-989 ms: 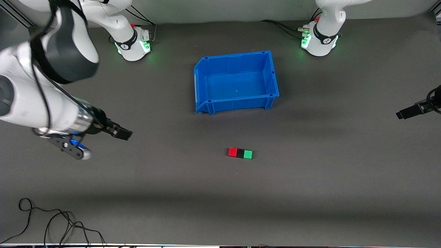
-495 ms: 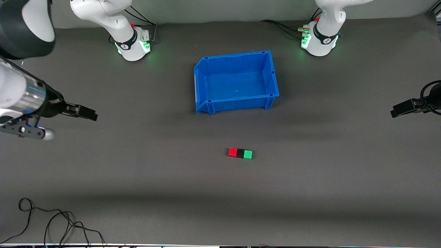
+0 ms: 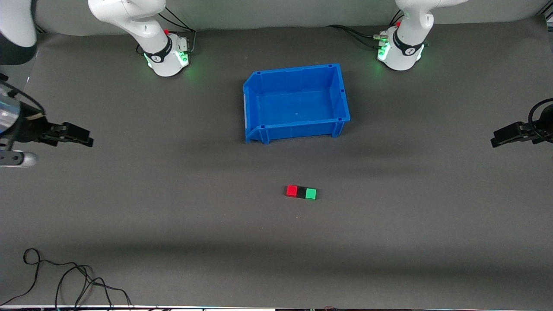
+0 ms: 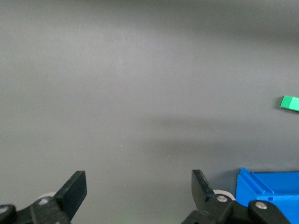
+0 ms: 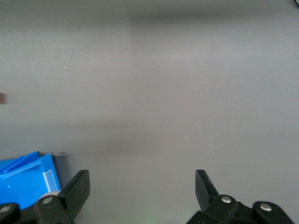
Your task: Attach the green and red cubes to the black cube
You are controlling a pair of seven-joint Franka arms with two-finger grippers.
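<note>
The red cube (image 3: 292, 190), black cube (image 3: 301, 192) and green cube (image 3: 310, 194) lie touching in a row on the dark table, nearer to the front camera than the blue bin, with the black one in the middle. The green cube also shows in the left wrist view (image 4: 290, 102). A sliver of the red cube shows in the right wrist view (image 5: 2, 98). My left gripper (image 3: 501, 139) is open and empty over the left arm's end of the table. My right gripper (image 3: 80, 137) is open and empty over the right arm's end.
An empty blue bin (image 3: 259, 131) stands mid-table between the cubes and the arm bases; it shows in the left wrist view (image 4: 268, 193) and the right wrist view (image 5: 25, 184). A black cable (image 3: 65, 280) lies coiled at the near corner on the right arm's end.
My right gripper has drawn away from the cubes toward its end of the table. My left gripper has barely shifted. The cubes have not moved.
</note>
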